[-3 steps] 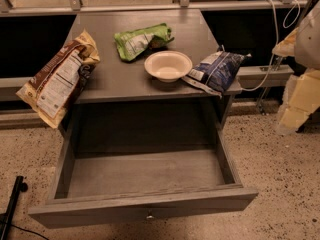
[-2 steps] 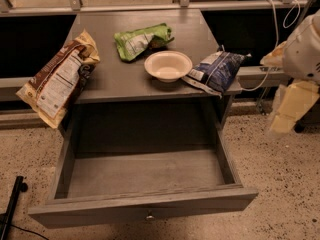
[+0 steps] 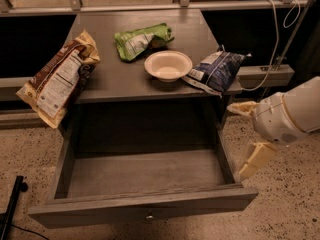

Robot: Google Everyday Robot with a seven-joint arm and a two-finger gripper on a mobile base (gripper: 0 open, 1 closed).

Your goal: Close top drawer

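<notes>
While the top drawer (image 3: 145, 171) stands fully out | gripper (image 3: 238, 140) at right of frame, fingers spread, holding nothing | step: approach | next: reach front panel (image 3: 145, 203), push inward

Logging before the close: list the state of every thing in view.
Wide grey wooden top drawer: pulled out, empty.
White round bowl: upright, empty.
Brown snack bag: overhanging the left edge.
Green snack bag: lying flat.
Blue snack bag: lying at right edge.
Gripper: open, right of the drawer, touching nothing.
</notes>
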